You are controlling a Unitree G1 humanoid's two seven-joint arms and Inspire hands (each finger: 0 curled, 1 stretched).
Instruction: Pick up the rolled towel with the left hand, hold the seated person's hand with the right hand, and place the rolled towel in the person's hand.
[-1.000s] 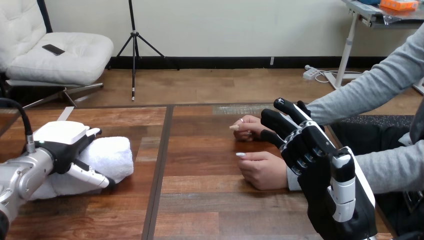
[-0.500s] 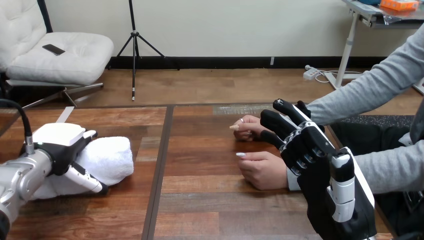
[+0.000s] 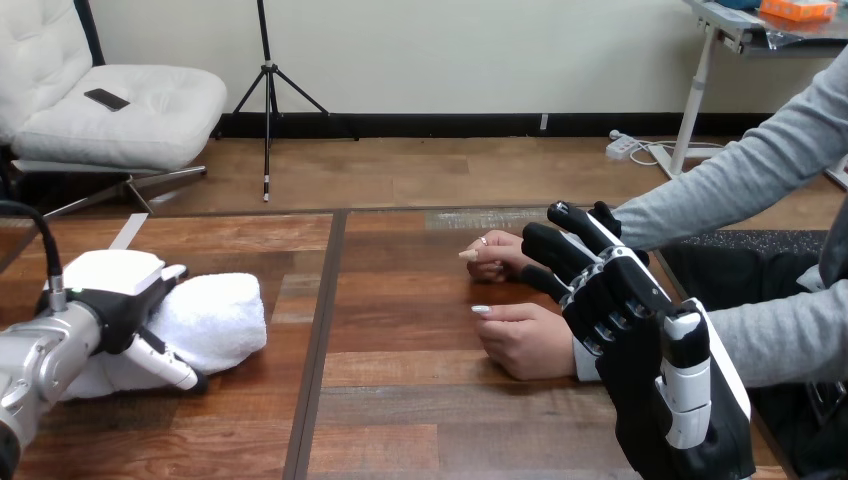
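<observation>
**Get a snug hold on the towel**

At the left, the robot's left hand [image 3: 105,295] sits on top of the rolled towel [image 3: 220,315], with its thumb curled round the front. The towel lies on the wooden table [image 3: 400,420], not yet lifted. To do this well, the hand should squeeze the soft roll near its middle and lift straight up, so it does not come undone. In the middle, the person's near hand [image 3: 525,340] and the person's far hand [image 3: 497,255] rest on the table. At the right, the right hand [image 3: 640,350] hangs well above the person's hands, fingers spread, holding nothing
</observation>
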